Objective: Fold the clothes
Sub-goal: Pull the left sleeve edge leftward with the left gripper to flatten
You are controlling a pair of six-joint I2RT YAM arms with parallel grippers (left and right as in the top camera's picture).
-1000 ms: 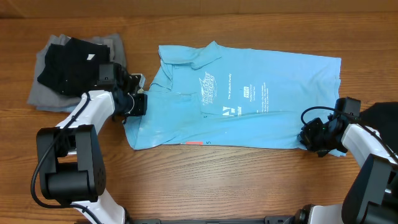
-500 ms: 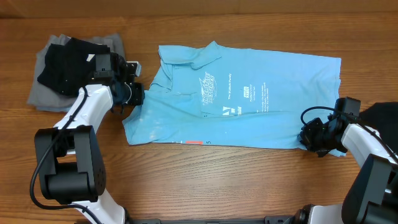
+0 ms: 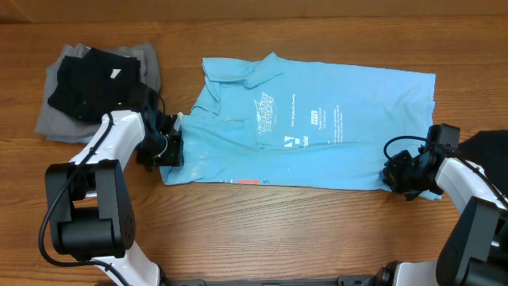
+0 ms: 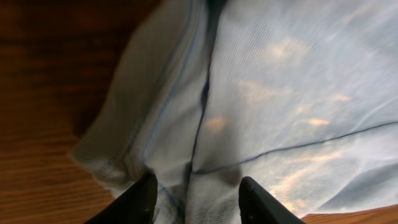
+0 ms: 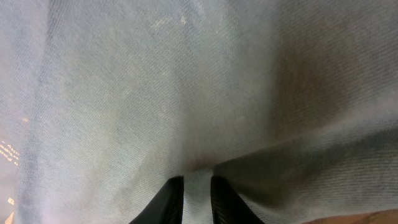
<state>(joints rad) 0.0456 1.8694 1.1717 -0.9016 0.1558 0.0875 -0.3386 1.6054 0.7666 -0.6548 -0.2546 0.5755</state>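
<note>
Brown wooden table (image 3: 262,230) bearing a sky-blue collared short-sleeved shirt (image 3: 333,151), near side folded over, mid-table.
Grey and black folded garments (image 3: 87,91) lie far left. Left gripper (image 4: 198,190) part-open astride the sleeve; right gripper (image 5: 198,190) pinched on the hem corner.

shirt (image 3: 349,151): sky-blue, collared, near side folded over, mid-table | black-on-grey pile (image 3: 79,95): far left

Overhead view. Four garments are showing: one sky-blue polo shirt (image 3: 317,119), one black piece (image 3: 83,83), one grey piece (image 3: 55,123) and one dark piece (image 3: 488,147) lying partly out of frame. Two robot arms are reaching in, each carrying one gripper: left gripper (image 3: 173,147), right gripper (image 3: 394,176). One wooden table (image 3: 278,230) is bearing them.
</note>
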